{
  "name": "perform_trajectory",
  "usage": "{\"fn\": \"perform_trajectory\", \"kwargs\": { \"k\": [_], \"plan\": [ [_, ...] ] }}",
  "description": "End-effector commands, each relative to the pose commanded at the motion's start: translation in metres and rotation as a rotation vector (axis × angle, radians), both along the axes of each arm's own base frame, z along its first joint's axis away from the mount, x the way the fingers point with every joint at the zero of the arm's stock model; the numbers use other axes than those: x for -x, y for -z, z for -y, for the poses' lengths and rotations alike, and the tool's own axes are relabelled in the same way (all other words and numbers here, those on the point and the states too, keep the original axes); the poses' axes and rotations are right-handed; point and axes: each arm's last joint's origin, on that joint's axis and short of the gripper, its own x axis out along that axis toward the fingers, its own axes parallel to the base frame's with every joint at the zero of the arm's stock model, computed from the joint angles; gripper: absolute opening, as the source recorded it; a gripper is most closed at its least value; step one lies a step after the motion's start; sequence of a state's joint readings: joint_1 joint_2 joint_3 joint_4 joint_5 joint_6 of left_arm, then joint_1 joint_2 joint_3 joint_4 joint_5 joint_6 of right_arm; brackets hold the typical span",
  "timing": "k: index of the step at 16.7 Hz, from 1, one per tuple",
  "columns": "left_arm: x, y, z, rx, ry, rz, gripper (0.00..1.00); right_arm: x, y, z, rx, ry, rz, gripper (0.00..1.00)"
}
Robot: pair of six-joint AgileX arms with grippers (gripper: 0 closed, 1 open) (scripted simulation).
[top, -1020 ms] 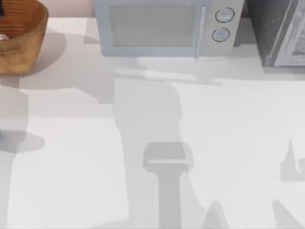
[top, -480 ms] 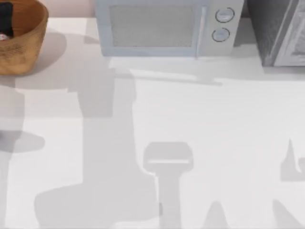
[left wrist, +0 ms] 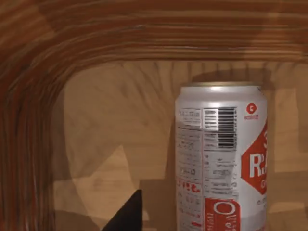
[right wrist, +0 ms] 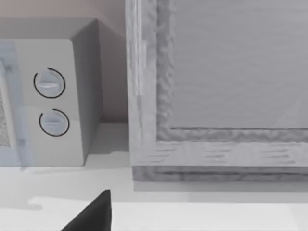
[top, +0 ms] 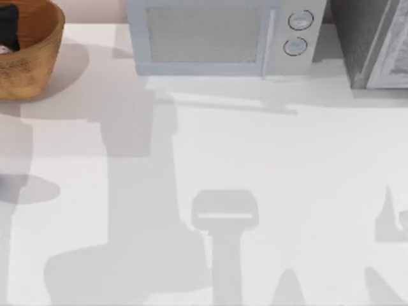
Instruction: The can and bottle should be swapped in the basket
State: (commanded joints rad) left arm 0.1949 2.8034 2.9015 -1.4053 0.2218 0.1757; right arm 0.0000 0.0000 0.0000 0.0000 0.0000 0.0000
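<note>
The can (left wrist: 221, 159) lies on its side on the basket floor in the left wrist view: white body, red label panels, a barcode, a dull metallic rim at the top. The ribbed orange-brown wall of the basket (left wrist: 29, 96) curves around it. In the top view the basket (top: 32, 64) occupies the upper left of the frame (partly cut off by the edge), on the white table (top: 287, 166). A pale grey microwave (top: 223, 35) sits at top centre. Whether either gripper is apart or together cannot be told.
</note>
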Motion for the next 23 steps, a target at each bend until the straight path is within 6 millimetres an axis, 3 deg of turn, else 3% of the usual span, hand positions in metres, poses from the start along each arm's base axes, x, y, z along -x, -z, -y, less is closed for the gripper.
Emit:
{"fn": "perform_trajectory", "kwargs": {
  "k": [8, 14, 23],
  "plan": [
    [-0.014, 0.043, 0.004, 0.0, 0.0, 0.0, 1.0, 0.0, 0.0, 0.0, 0.0, 0.0, 0.0, 1.0],
    [-0.016, 0.05, 0.005, -0.001, -0.001, 0.002, 1.0, 0.0, 0.0, 0.0, 0.0, 0.0, 0.0, 1.0],
    [-0.016, 0.05, 0.005, -0.001, -0.001, 0.002, 0.32, 0.0, 0.0, 0.0, 0.0, 0.0, 0.0, 1.0]
  ]
}}
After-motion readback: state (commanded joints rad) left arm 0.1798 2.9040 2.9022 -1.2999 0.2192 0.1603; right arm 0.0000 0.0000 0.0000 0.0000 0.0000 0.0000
